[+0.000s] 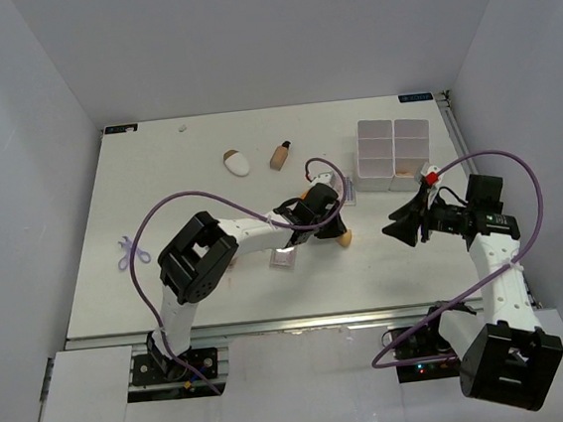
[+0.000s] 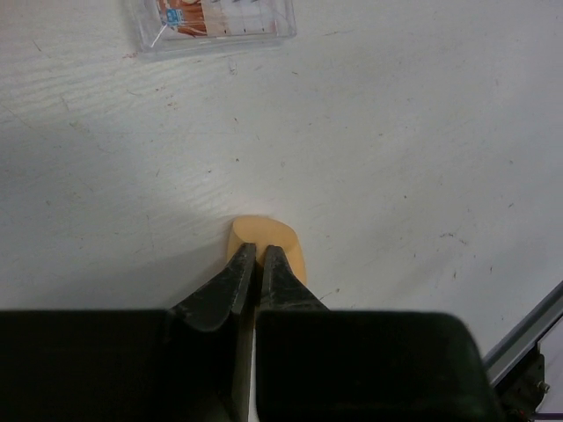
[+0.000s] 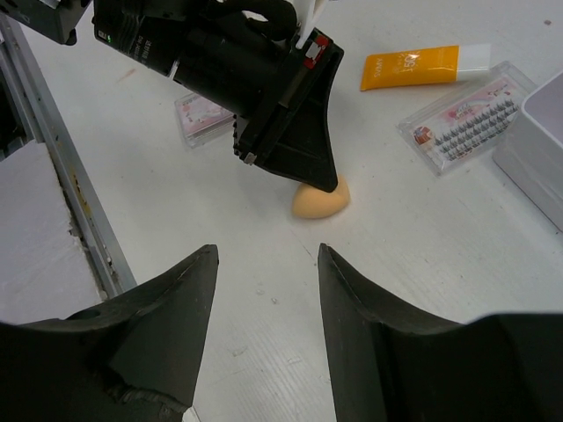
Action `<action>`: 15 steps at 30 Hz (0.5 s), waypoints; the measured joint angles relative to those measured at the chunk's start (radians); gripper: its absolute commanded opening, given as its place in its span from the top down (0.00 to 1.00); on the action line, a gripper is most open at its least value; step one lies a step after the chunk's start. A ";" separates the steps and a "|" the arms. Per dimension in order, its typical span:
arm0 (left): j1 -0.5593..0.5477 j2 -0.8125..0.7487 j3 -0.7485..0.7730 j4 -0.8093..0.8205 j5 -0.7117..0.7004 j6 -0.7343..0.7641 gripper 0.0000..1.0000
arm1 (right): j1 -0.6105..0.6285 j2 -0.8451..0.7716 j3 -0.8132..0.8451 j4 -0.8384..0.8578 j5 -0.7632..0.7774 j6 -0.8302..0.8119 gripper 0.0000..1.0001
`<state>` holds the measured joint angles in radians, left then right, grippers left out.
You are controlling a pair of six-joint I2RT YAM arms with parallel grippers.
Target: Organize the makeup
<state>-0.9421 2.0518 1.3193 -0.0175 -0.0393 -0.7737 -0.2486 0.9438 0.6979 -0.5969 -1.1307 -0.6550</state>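
Observation:
A tan egg-shaped sponge (image 1: 345,235) (image 3: 321,200) lies on the white table, and my left gripper (image 1: 338,227) (image 2: 258,251) (image 3: 325,180) is shut on it, pinching its top. Sponge material (image 2: 273,236) bulges around the closed tips. My right gripper (image 1: 403,229) (image 3: 264,251) hovers open and empty a little to the sponge's right. An orange white-capped tube (image 3: 422,66) and a clear lash palette (image 3: 462,119) (image 2: 215,22) lie beyond the sponge. A pink palette (image 1: 284,259) (image 3: 204,119) sits by the left arm. The tan dark-capped bottle (image 1: 281,155) and white-and-brown oval piece (image 1: 237,161) lie farther back.
The white four-compartment box (image 1: 393,148) (image 3: 541,132) stands at the back right. A metal rail (image 3: 62,176) runs along the table's near edge. A small purple tie (image 1: 131,253) lies at the left. Purple cables loop over both arms.

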 measured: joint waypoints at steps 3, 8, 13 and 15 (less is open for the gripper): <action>0.000 -0.003 -0.003 0.008 0.006 0.019 1.00 | -0.001 0.009 -0.008 -0.004 -0.011 -0.007 0.44; -0.003 -0.071 -0.062 0.023 0.056 0.081 1.00 | -0.001 0.044 -0.009 -0.013 -0.061 -0.037 0.43; -0.010 -0.194 -0.109 0.065 0.132 0.153 1.00 | 0.005 0.127 0.013 -0.112 -0.125 -0.129 0.42; -0.010 -0.255 -0.131 0.093 0.201 0.200 1.00 | 0.021 0.206 0.086 -0.245 -0.167 -0.273 0.39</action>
<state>-0.9523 1.7971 1.1879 0.0759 0.1613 -0.5733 -0.2279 1.1500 0.7843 -0.8417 -1.2980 -0.9277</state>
